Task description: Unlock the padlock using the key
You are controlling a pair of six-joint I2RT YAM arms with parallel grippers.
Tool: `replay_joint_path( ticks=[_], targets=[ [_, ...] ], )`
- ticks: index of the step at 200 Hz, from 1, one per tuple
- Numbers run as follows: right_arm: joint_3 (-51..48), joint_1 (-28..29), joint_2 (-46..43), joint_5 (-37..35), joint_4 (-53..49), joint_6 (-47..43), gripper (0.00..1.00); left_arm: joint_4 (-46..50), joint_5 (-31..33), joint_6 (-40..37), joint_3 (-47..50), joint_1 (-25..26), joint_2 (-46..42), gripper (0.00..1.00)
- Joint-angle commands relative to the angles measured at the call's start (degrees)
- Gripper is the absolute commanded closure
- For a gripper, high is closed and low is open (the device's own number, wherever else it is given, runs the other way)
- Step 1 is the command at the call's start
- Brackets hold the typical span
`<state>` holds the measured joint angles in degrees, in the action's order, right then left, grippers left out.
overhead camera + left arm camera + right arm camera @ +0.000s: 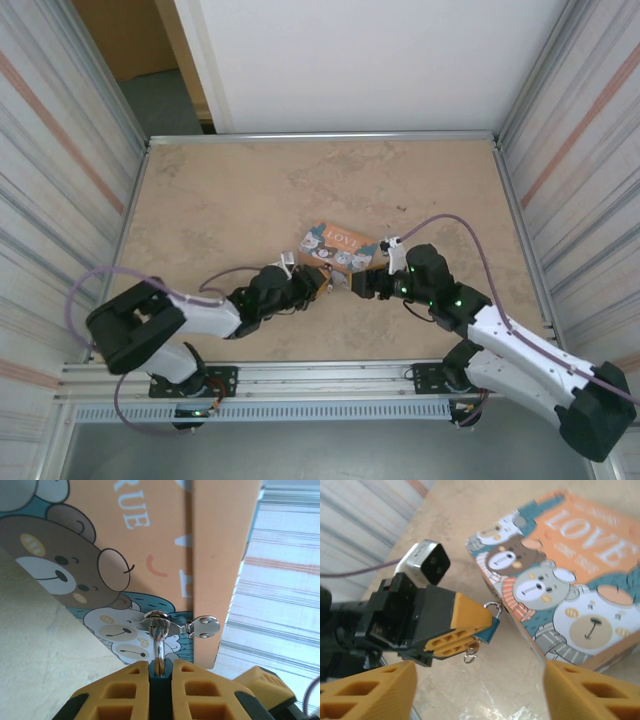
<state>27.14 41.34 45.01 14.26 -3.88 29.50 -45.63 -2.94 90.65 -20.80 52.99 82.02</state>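
Observation:
A small teal padlock [491,626] sits clamped between the yellow fingers [465,621] of my left gripper [160,680], which is shut on its body. Its silver shackle [158,647] passes through the metal hasp [176,625] on the edge of an orange bear-print book [570,575]. The key [475,644] sticks out of the padlock's underside with its ring [471,654] hanging down. My right gripper [480,695] stands open just in front of the key, its fingertips [375,690] wide apart and touching nothing. From above, both grippers meet beside the book [338,248].
The beige tabletop [230,200] is bounded by corrugated walls on both sides [50,150] and a metal rail along the near edge [320,375]. A purple cable [460,225] loops over the right arm.

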Motion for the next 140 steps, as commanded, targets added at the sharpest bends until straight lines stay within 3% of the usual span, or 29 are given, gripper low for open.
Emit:
replay_joint_path(
  ticks=[1,29,56,105,140],
  targets=[
    [1.56,2.26,-4.66,-5.16,-1.76,-11.39,0.26,16.84,2.18,-2.44,-3.87,0.17,-7.6,1.0],
    [0.57,4.69,-7.79,-6.42,-0.55,-18.81,0.23,32.68,5.26,-3.05,-7.57,0.22,-15.1,1.0],
    [0.12,9.14,-8.2,-8.02,0.0,-27.12,0.22,41.81,6.54,-3.15,-10.99,0.31,-18.08,1.0],
    [0.76,20.84,-3.3,-22.69,0.86,-40.88,0.23,44.16,4.92,-1.55,-13.81,0.27,-16.68,1.0],
    [2.56,26.7,2.18,-33.08,2.98,-47.07,0.38,44.66,4.27,-0.59,-15.04,0.25,-15.35,1.0]
  ],
)
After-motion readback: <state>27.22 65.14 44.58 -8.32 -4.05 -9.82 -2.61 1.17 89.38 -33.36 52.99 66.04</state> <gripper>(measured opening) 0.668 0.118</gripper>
